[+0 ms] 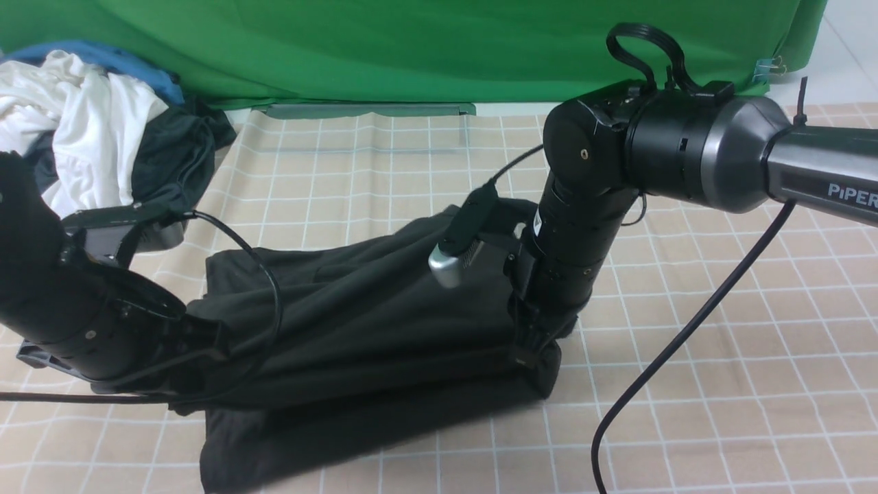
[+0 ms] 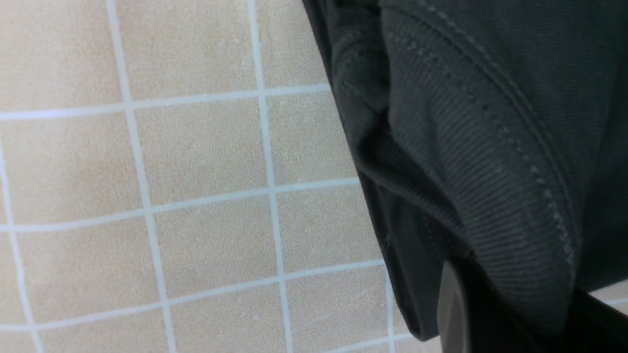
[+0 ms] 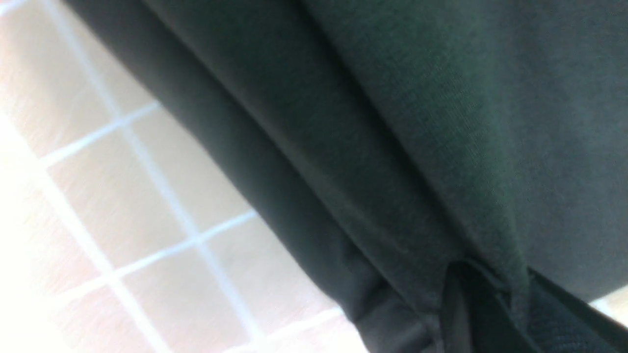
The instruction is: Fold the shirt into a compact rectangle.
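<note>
Left gripper (image 1: pixel 209 346) and right gripper (image 1: pixel 531 350) are clamped on the shirt (image 1: pixel 370 322).
Sides at eight and four o'clock are lifted; folding seems only partly done.

- The right arm (image 1: pixel 686 151) is made of round parts — black ones and one shiny grey one.
- White letters (image 1: pixel 852 192) on its grey tube say "PIPER".
- A black cable loop (image 1: pixel 641 41) sits on top, and a long black cable (image 1: pixel 686 329) hangs under it.
- A small silver camera (image 1: pixel 449 269) sticks out near its wrist.
- The right gripper (image 1: pixel 529 357) is black and thin.
- The left arm (image 1: pixel 75 309) is black and round too — a thin black wire (image 1: pixel 276 302) curls beside it.
</note>
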`<state>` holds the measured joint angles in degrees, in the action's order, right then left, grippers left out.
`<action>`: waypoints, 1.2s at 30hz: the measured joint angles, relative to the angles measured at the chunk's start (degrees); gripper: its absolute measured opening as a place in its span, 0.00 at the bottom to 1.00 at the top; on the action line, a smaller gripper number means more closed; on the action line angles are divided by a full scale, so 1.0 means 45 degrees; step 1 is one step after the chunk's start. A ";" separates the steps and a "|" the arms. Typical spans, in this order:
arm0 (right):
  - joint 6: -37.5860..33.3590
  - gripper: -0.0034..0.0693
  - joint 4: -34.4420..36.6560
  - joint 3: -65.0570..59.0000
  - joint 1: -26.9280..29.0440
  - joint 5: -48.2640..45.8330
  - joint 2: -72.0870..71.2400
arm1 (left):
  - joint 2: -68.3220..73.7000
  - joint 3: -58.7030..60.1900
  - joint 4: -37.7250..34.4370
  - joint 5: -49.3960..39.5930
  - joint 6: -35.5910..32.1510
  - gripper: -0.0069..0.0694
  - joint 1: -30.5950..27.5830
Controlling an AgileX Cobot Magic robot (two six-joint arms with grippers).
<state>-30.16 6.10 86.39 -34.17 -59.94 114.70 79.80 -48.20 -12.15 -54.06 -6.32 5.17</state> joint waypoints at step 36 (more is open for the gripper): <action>0.1659 0.17 0.0023 0.2298 -0.0008 -0.0792 -0.0972 | 0.3755 -0.2280 -0.1073 0.3839 -0.2610 0.55 0.0000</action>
<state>-22.69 6.20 96.73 -34.21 -63.51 110.32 96.70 -58.46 -16.98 -36.78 -18.07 5.17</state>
